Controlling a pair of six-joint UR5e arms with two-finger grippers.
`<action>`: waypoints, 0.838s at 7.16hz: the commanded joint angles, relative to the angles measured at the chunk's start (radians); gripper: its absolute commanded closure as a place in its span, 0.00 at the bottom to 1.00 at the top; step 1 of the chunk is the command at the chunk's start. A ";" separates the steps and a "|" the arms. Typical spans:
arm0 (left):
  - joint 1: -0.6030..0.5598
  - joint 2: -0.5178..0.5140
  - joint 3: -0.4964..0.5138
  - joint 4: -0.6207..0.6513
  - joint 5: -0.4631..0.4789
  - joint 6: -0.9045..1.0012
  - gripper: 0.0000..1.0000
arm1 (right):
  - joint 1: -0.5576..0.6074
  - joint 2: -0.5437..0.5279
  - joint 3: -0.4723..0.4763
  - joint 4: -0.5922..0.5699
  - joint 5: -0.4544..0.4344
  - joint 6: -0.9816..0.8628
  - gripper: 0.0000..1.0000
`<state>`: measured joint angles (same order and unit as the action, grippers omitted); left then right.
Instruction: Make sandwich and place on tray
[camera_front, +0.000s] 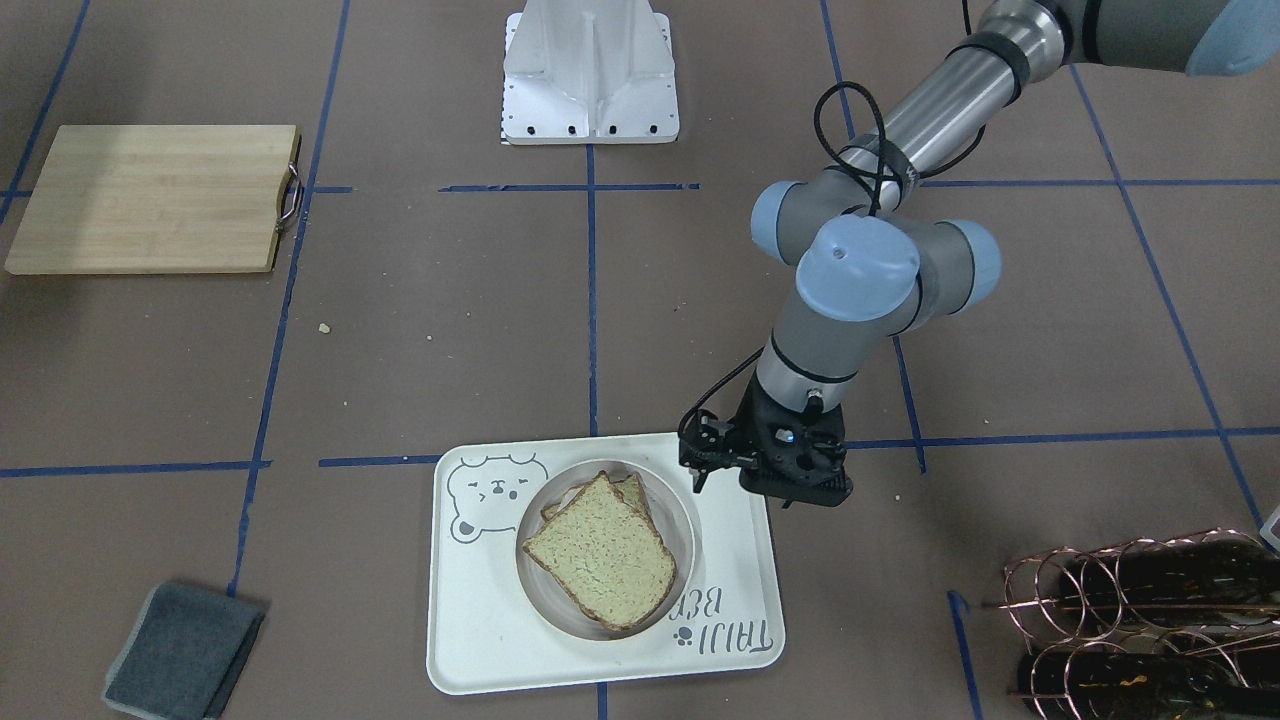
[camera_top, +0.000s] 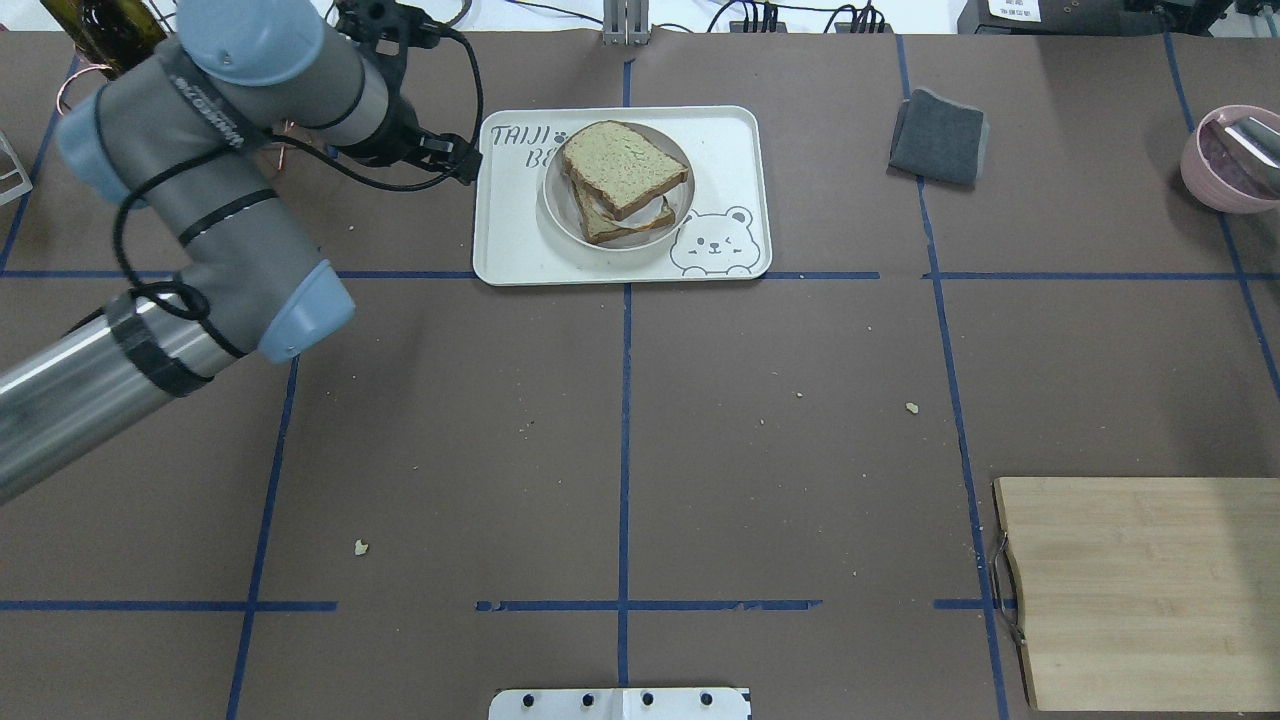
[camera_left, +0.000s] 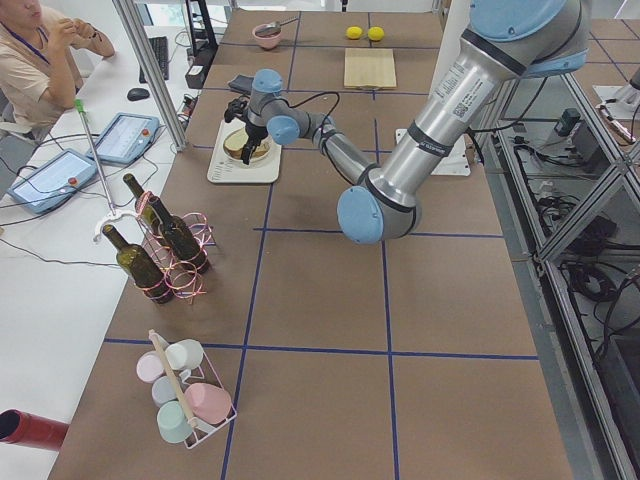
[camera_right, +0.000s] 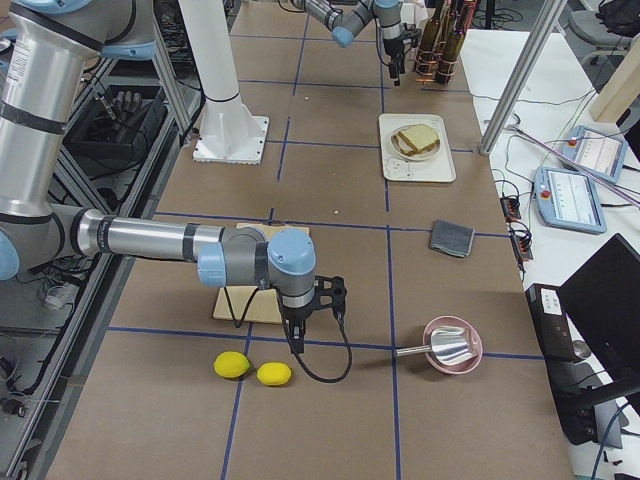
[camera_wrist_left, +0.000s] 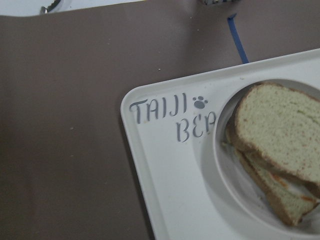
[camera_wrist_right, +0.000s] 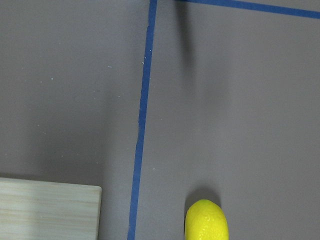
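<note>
The sandwich (camera_front: 600, 565) is two bread slices stacked askew on a small round white plate (camera_front: 689, 520). The plate stands on the cream tray (camera_front: 480, 640) with the bear drawing. A bit of egg white peeks out between the slices in the overhead view (camera_top: 655, 212); the yolk is hidden. My left gripper (camera_front: 795, 485) hangs above the table just beside the tray's lettered edge, apart from the sandwich. I cannot tell whether it is open. The left wrist view shows the tray corner (camera_wrist_left: 165, 165) and the sandwich (camera_wrist_left: 275, 135). My right gripper (camera_right: 300, 335) is far away by the cutting board; I cannot tell whether it is open.
A wooden cutting board (camera_top: 1140, 590) lies on my right. Two lemons (camera_right: 232, 365) lie near it. A folded grey cloth (camera_top: 940, 135) and a pink bowl (camera_top: 1230, 160) are beyond the tray. A copper rack of wine bottles (camera_front: 1140, 620) stands by my left arm.
</note>
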<state>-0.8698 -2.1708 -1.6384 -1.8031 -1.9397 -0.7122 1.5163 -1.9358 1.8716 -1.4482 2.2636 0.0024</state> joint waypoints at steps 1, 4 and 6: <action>-0.146 0.220 -0.246 0.120 -0.159 0.089 0.00 | 0.001 0.000 0.013 0.000 0.013 0.001 0.00; -0.337 0.511 -0.227 0.133 -0.462 0.256 0.00 | 0.045 -0.038 0.012 -0.006 0.169 -0.001 0.00; -0.499 0.678 -0.210 0.137 -0.459 0.644 0.00 | 0.062 -0.043 0.012 -0.038 0.154 -0.001 0.00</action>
<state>-1.2675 -1.5912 -1.8613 -1.6726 -2.3863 -0.2999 1.5638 -1.9732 1.8830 -1.4672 2.4157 0.0017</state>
